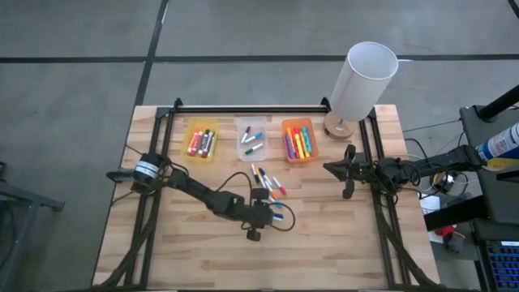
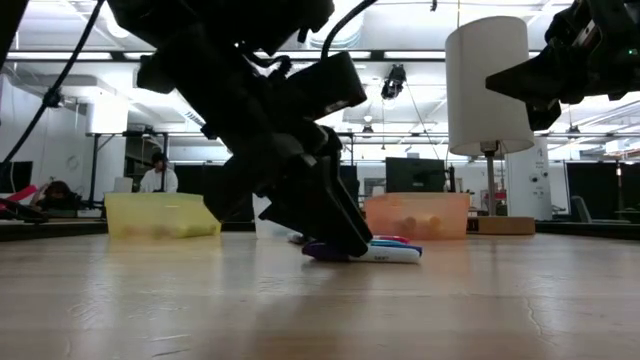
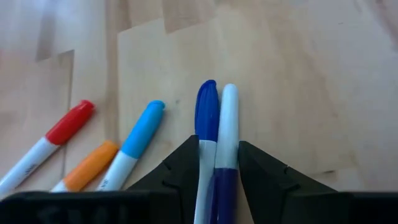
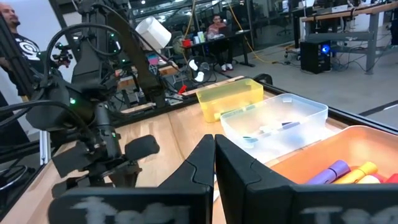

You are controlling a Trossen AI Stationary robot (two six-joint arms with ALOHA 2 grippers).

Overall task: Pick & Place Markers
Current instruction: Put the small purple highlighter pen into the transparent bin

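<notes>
Several loose markers [image 1: 266,180] lie flat on the wooden table in front of the bins. My left gripper [image 1: 261,217] is down at the table near its middle, shut on two markers lying side by side: a blue-capped marker [image 3: 206,106] and a purple-capped marker [image 3: 229,112] with a white body. Red [image 3: 68,124], orange [image 3: 93,165] and light-blue [image 3: 140,134] capped markers lie just beside it. My right gripper [image 1: 347,172] hovers shut above the table's right side, near the orange bin [image 1: 299,139], holding nothing. My left gripper [image 3: 217,149] has the two markers pinched together between its fingers, one finger [image 3: 183,165] against the blue-capped marker's white body [image 3: 204,155], the other [image 3: 264,171] against the purple-capped marker [image 3: 227,180]. The fingers slant down, lying along the markers. The markers [image 2: 375,252] rest on the table.
Along the far side stand a yellow bin [image 1: 201,139], a clear bin [image 1: 252,139] and the orange bin, each with markers inside. A white lamp [image 1: 361,81] stands at the far right corner. A black rail [image 1: 243,108] runs along the far edge. People sit beyond the table.
</notes>
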